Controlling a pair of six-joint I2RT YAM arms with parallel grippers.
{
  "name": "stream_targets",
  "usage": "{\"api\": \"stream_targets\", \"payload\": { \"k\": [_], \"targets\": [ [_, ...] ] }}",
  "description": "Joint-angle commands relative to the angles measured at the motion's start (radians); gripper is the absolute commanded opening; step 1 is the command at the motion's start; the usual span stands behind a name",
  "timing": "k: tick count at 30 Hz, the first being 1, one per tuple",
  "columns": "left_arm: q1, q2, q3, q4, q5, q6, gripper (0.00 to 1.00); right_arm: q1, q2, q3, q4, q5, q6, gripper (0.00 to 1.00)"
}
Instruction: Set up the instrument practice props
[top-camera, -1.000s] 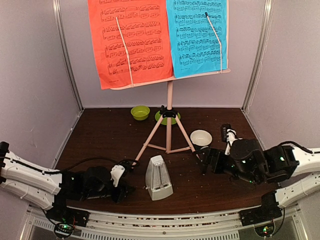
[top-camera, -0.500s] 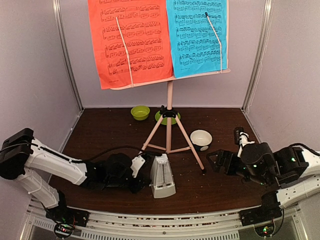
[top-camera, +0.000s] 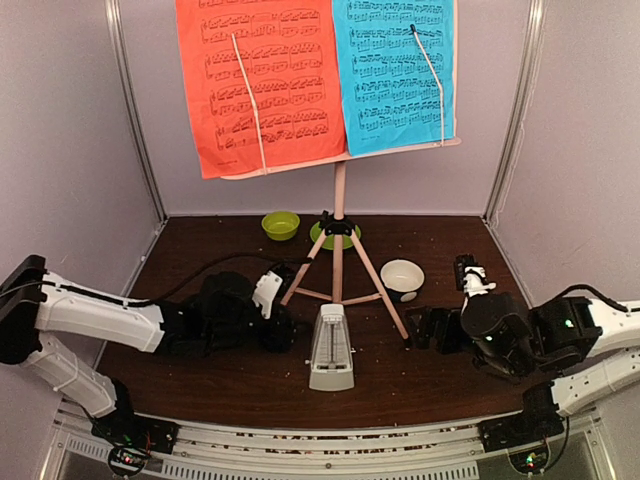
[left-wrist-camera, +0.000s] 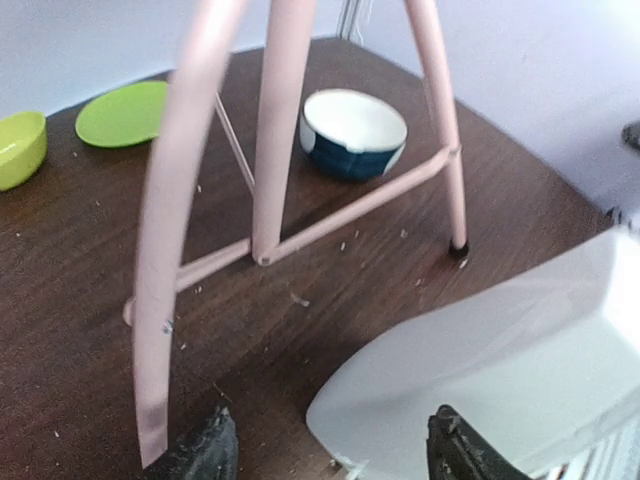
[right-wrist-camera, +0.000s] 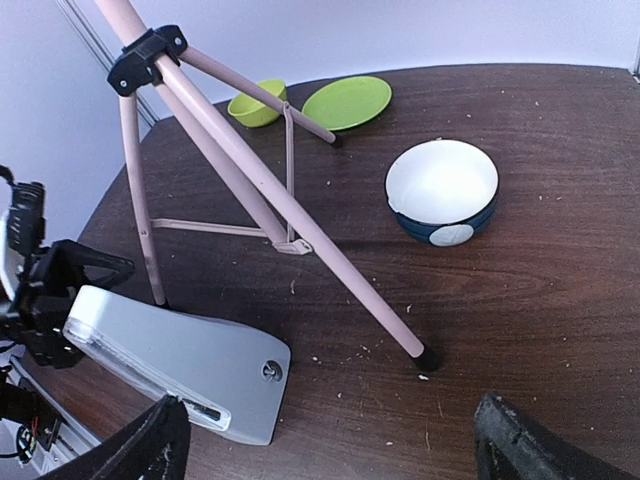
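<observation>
The pale pink music stand (top-camera: 339, 190) stands mid-table on its tripod. A red sheet (top-camera: 265, 80) and a blue sheet (top-camera: 395, 70) rest on its desk. The white-grey metronome (top-camera: 331, 345) stands upright just in front of the tripod legs, narrow face toward the arms. My left gripper (top-camera: 280, 328) is open close against its left side. In the left wrist view the metronome's (left-wrist-camera: 500, 360) edge reaches in between the spread fingers of that gripper (left-wrist-camera: 333, 442). My right gripper (top-camera: 428, 330) is open and empty beside the stand's right foot (right-wrist-camera: 422, 356), with the metronome (right-wrist-camera: 170, 350) to its left.
A green bowl (top-camera: 280, 225) and a green plate (top-camera: 322, 238) sit behind the tripod. A white bowl with a dark base (top-camera: 402, 275) stands just right of the right leg. Enclosure walls close the back and both sides. Crumbs dot the brown table (top-camera: 200, 270).
My left arm reached in to the metronome, turned and shifted it right toward the tripod, then widened its jaws. The right gripper drew back right, then returned near the stand's foot.
</observation>
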Motion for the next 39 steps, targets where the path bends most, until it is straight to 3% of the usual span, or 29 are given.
{"api": "stream_targets", "payload": {
  "k": [1, 6, 11, 18, 22, 27, 39],
  "targets": [
    [-0.089, -0.167, -0.013, -0.039, -0.161, -0.079, 0.72, -0.02, -0.13, -0.121, 0.12, 0.007, -0.075, 1.0],
    [-0.211, -0.244, 0.035, -0.154, -0.303, -0.14, 0.85, -0.111, -0.221, -0.229, 0.18, -0.143, -0.055, 1.0],
    [-0.236, -0.156, 0.169, -0.241, -0.354, -0.191, 0.98, -0.165, -0.155, -0.243, 0.183, -0.252, -0.051, 1.0],
    [-0.265, 0.024, 0.29, -0.189, -0.382, -0.27, 0.98, -0.188, 0.008, -0.176, 0.163, -0.303, -0.035, 1.0],
    [-0.268, 0.105, 0.395, -0.292, -0.467, -0.322, 0.98, -0.193, 0.074, -0.127, 0.123, -0.315, -0.029, 1.0],
    [-0.267, 0.263, 0.567, -0.547, -0.543, -0.496, 0.98, -0.204, 0.097, -0.107, 0.094, -0.331, -0.04, 1.0],
    [-0.269, 0.361, 0.645, -0.752, -0.577, -0.631, 0.8, -0.235, 0.074, -0.179, 0.179, -0.404, 0.009, 1.0]
  ]
}}
